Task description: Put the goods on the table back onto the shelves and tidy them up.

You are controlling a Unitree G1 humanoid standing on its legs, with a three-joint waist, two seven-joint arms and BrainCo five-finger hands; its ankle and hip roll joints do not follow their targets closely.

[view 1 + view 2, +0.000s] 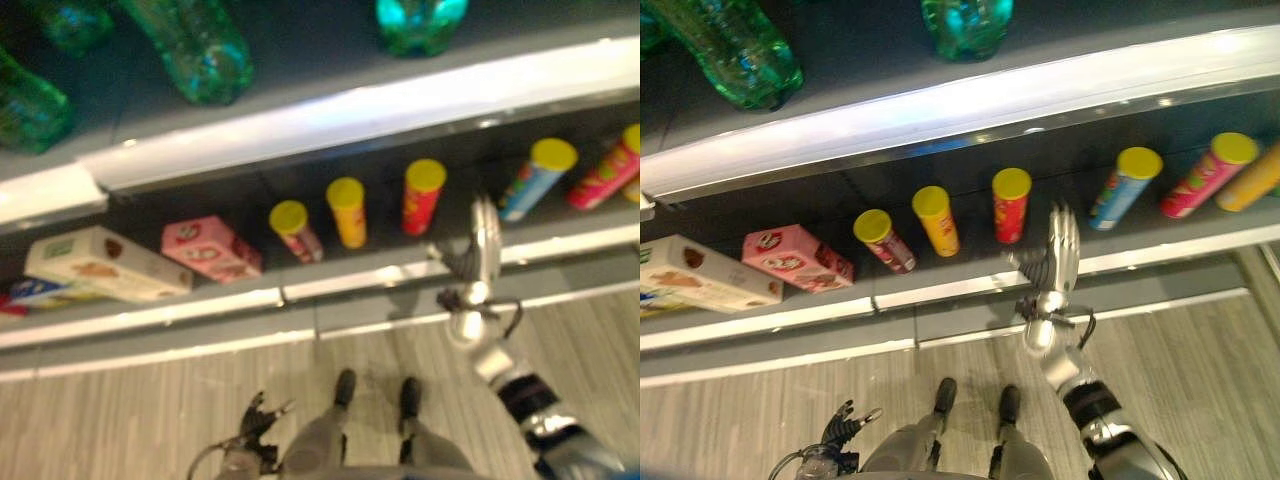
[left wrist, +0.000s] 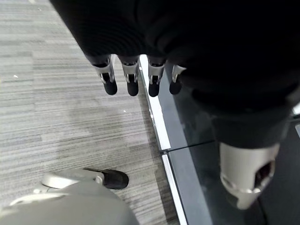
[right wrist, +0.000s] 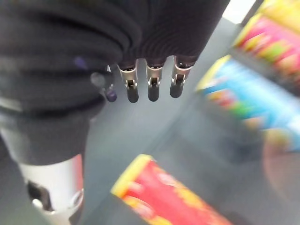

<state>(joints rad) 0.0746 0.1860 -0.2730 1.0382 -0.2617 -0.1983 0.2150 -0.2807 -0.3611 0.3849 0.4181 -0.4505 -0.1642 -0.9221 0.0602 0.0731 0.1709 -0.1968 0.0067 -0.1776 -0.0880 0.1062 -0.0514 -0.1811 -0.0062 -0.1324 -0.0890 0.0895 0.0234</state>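
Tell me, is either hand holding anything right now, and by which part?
Nothing is held. The right hand reaches with straight fingers toward the shelf beside the red can, not gripping it. The left hand hangs low, empty.

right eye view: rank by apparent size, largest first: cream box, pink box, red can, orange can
1. cream box, though the view's edge cuts it off
2. pink box
3. orange can and red can: these look alike, so no ranking between them. The red can stands nearest the right hand, whose fingers are straight.

A shop: shelves (image 1: 940,110) stocked with snack cans (image 1: 1011,203) and bottles (image 1: 730,45).
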